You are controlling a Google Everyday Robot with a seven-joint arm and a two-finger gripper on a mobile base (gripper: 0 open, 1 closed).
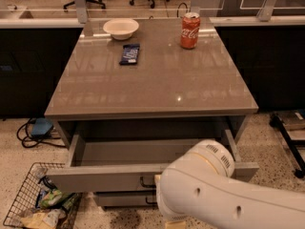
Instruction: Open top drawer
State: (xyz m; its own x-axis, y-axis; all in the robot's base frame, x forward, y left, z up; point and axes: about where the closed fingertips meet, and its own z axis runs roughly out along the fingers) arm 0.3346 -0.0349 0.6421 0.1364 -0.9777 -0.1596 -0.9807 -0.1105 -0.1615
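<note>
The top drawer [109, 175] of the grey cabinet stands pulled out, showing its plain grey interior [133, 151]. Its small black handle [147, 182] shows on the drawer front, just left of my arm. My white arm [214, 194] reaches in from the lower right and covers the right part of the drawer front. My gripper [159, 181] is at the handle, almost wholly hidden behind the arm. A lower drawer [121, 200] with a similar handle sits beneath, shut.
On the tabletop [157, 75] stand a white bowl [120, 28], a dark blue snack bar [129, 54] and a red cola can [190, 30]. A wire basket [35, 199] of packets stands on the floor at lower left. Cables [33, 130] lie at left.
</note>
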